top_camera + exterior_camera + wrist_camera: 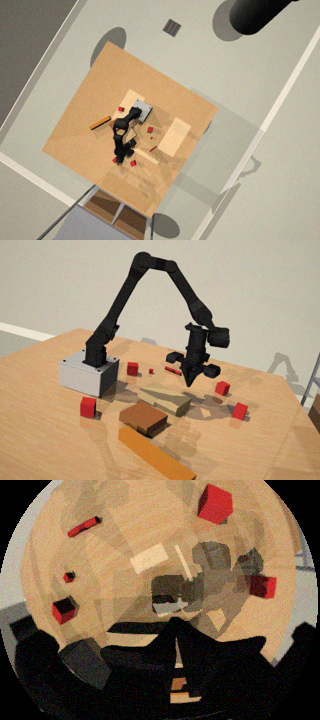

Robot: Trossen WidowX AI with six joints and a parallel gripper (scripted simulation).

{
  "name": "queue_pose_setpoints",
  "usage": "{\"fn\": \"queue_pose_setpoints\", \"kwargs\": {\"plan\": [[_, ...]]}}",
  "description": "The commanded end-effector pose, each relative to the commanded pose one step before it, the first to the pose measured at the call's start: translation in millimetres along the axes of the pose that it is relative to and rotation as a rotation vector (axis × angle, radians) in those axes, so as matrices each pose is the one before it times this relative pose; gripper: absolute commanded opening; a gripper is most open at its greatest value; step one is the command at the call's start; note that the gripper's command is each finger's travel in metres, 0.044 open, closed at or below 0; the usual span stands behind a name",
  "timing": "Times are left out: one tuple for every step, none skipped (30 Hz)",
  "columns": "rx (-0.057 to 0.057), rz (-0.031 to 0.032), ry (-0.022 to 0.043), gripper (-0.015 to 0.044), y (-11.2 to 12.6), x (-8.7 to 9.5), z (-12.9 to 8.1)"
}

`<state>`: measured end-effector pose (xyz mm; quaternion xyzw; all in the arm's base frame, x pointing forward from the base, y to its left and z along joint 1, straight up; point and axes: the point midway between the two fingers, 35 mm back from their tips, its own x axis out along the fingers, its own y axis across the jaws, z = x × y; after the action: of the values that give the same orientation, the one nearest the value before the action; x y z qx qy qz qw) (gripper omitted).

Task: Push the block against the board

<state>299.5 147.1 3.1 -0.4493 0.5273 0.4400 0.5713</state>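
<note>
The brown flat square block (142, 416) lies in the middle of the wooden table (38, 446). The long orange board (155, 454) (100, 122) lies in front of it, and its far end reaches the block's front corner at an angle. I cannot tell whether they touch. From overhead the arm hides most of the block. My gripper (189, 383) (120, 157) (174, 620) is shut and empty. It points down and hovers above the table well behind and right of the block, near two red cubes.
A tan flat block (164, 396) (131, 134) lies right behind the brown one. The grey arm base (85, 374) stands at the left. Red cubes (88, 406) (132, 368) (222, 388) (239, 411), a tiny red cube (150, 370) and a red stick (173, 370) are scattered about.
</note>
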Motion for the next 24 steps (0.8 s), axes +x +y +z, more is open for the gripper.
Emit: {"fn": "queue_pose_setpoints", "kwargs": {"plan": [[-0.0113,0.02697,0.02216,0.0000,9.25,39.79,-6.10],[0.0000,0.00000,0.00000,0.0000,0.00,0.00,0.00],[0.0000,0.00000,0.00000,0.0000,0.00,0.00,0.00],[0.0000,0.00000,0.00000,0.0000,0.00,0.00,0.00],[0.0000,0.00000,0.00000,0.0000,0.00,0.00,0.00],[0.0000,0.00000,0.00002,0.0000,-0.06,0.00,-0.25],[0.0000,-0.00001,0.00004,0.0000,-0.11,-0.01,-0.49],[0.0000,-0.00001,0.00006,0.0000,-0.17,-0.01,-0.73],[0.0000,-0.00002,0.00008,0.0000,-0.22,-0.01,-0.98],[0.0000,-0.00002,0.00010,0.0000,-0.27,-0.01,-1.22],[0.0000,-0.00003,0.00012,0.0000,-0.30,-0.02,-1.41],[0.0000,-0.00003,0.00012,0.0000,-0.31,-0.02,-1.49],[0.0000,-0.00003,0.00012,0.0000,-0.30,-0.02,-1.50],[0.0000,-0.00002,0.00012,0.0000,-0.29,-0.02,-1.50],[0.0000,-0.00002,0.00012,0.0000,-0.29,-0.01,-1.50],[0.0000,-0.00002,0.00012,0.0000,-0.28,-0.01,-1.50],[0.0000,-0.00002,0.00012,0.0000,-0.27,-0.01,-1.50],[0.0000,-0.00002,0.00012,0.0000,-0.26,-0.01,-1.52],[0.0000,-0.00002,0.00012,0.0000,-0.25,-0.01,-1.51],[0.0000,-0.00002,0.00012,0.0000,-0.25,-0.01,-1.51],[0.0000,-0.00002,0.00012,0.0000,-0.24,-0.01,-1.51],[0.0000,-0.00002,0.00012,0.0000,-0.23,-0.01,-1.51],[0.0000,-0.00002,0.00012,0.0000,-0.22,-0.01,-1.51],[0.0000,-0.00002,0.00012,0.0000,-0.21,-0.01,-1.51]]}}
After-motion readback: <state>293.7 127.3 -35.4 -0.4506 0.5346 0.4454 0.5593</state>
